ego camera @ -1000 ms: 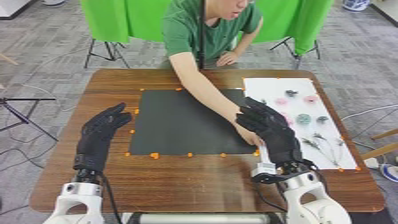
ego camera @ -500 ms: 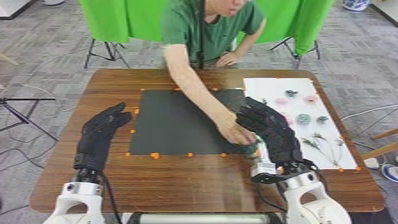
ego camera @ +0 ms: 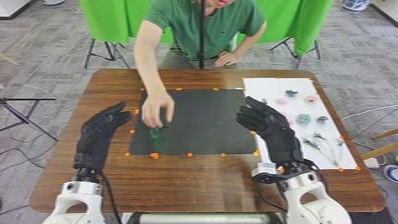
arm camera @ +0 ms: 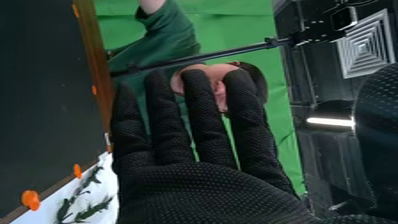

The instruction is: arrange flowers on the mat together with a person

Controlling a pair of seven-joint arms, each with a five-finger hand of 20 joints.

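Across the dark mat (ego camera: 206, 120), the person's hand (ego camera: 157, 106) has brought green leaves (ego camera: 158, 137) left of the frame's middle, so you two seem to be starting. Your right hand (arm camera: 204, 187) has straight fingers, a little apart.

A brown wooden table (ego camera: 204, 182) stands on a streaky grey floor (ego camera: 53, 70). Behind it hangs a bright green cloth (ego camera: 302, 22), with thin black tripod legs (ego camera: 111, 50) below. A blue-and-white vessel (ego camera: 356, 4) stands at the far right, and pale cables (ego camera: 27, 152) trail across the floor at left. The right wrist view shows a glowing white light bar (arm camera: 330, 121) and a pale square vent of nested frames (arm camera: 366, 45).
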